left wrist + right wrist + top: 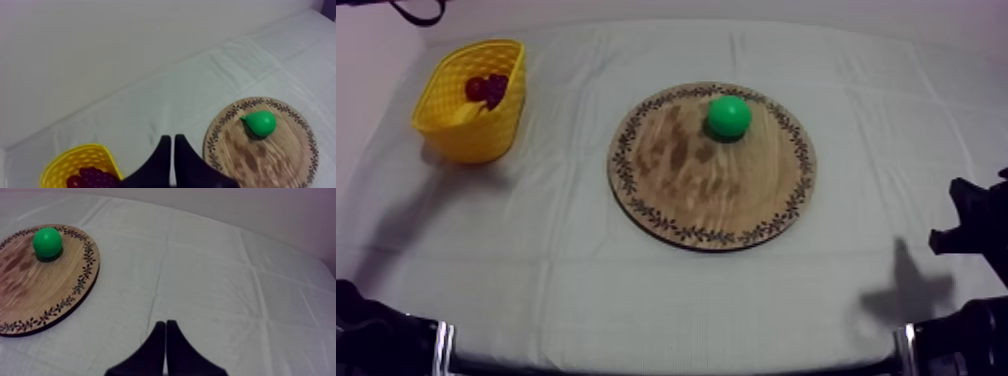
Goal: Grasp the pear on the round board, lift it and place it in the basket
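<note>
Cloth [566,285]: grapes [98,176] inside basket [461,135].

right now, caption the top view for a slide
Pear on the board, basket off to its left.

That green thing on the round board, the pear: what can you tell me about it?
The pear is bright green, smooth and slightly glossy, like toy plastic. It is plump and round, with a short pointed stem end, so it seems to lie on its side. It rests on the wooden board near its far rim. Only the board touches it.
</note>
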You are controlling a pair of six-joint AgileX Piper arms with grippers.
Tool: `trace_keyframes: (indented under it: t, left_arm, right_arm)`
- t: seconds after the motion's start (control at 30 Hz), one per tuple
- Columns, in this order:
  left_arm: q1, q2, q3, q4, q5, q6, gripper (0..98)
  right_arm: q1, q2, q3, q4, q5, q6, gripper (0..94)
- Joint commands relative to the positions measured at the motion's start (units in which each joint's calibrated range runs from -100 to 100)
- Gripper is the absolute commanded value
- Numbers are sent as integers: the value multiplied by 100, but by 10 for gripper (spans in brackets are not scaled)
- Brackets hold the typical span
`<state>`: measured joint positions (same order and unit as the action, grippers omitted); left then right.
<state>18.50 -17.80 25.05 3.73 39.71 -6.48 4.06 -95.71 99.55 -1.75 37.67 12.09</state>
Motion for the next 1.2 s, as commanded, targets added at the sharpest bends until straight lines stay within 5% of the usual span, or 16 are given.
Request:
trace_keyframes:
  t: [0.0, 0.2, 0.37, 0.77, 1.17]
  left_arm:
    - [36, 57, -55, 13, 505, 0, 0]
    - [45, 222, -199, 0, 925, -254, 10]
    - [39, 315, -231, 2, 691, -136, 2]
    - [208, 526, -206, 230, 1165, -349, 1]
    - [564, 1015, -387, 257, 945, -15, 32]
  right_arm:
    - [0, -5, 0, 2, -1, 0, 3]
    - [0, -5, 0, 2, -1, 0, 3]
    - [0, -5, 0, 2, -1, -2, 3]
    - [0, -5, 0, 2, -1, 0, 3]
    - [0, -5, 0, 2, -1, 0, 3]
